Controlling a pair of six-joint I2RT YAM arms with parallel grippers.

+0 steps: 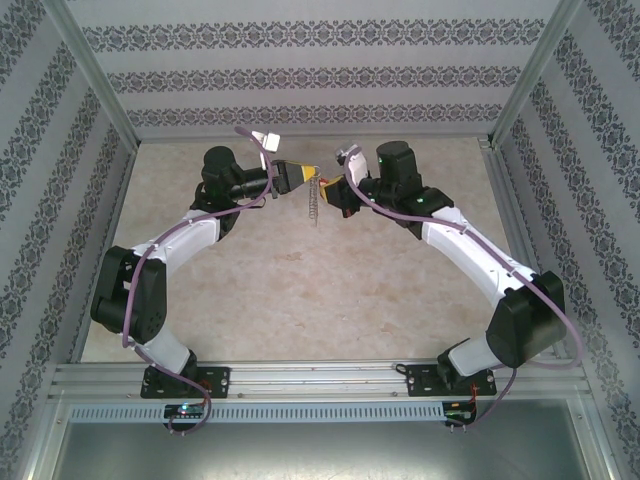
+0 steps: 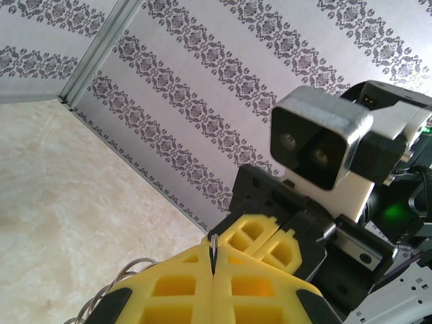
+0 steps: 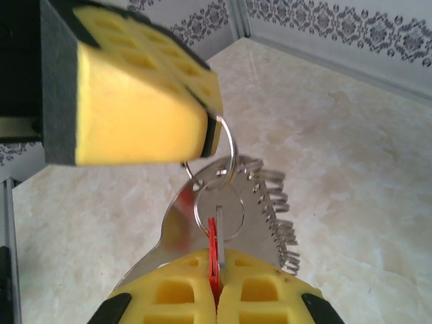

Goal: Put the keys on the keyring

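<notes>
- Over the far middle of the table (image 1: 300, 300), seen from above, I've got the left gripper (image 1: 297, 176) and right gripper (image 1: 338, 190) nose to nose, with the keyring (image 1: 314, 203) dangling between them.
- That overhead view is too small for me to say who grips what.
- The right wrist camera settles it. My right pads are pressed together on the red tag (image 3: 214, 244) of the key (image 3: 221, 250), right under a round loop.
- Same view, upper left: the left pads are pinched on a small ring (image 3: 227, 138) at the top of the keyring, whose row of rings runs down its right edge.
- Left wrist camera: a thin metal edge is nipped between my closed left pads, with the right gripper just beyond them.
</notes>
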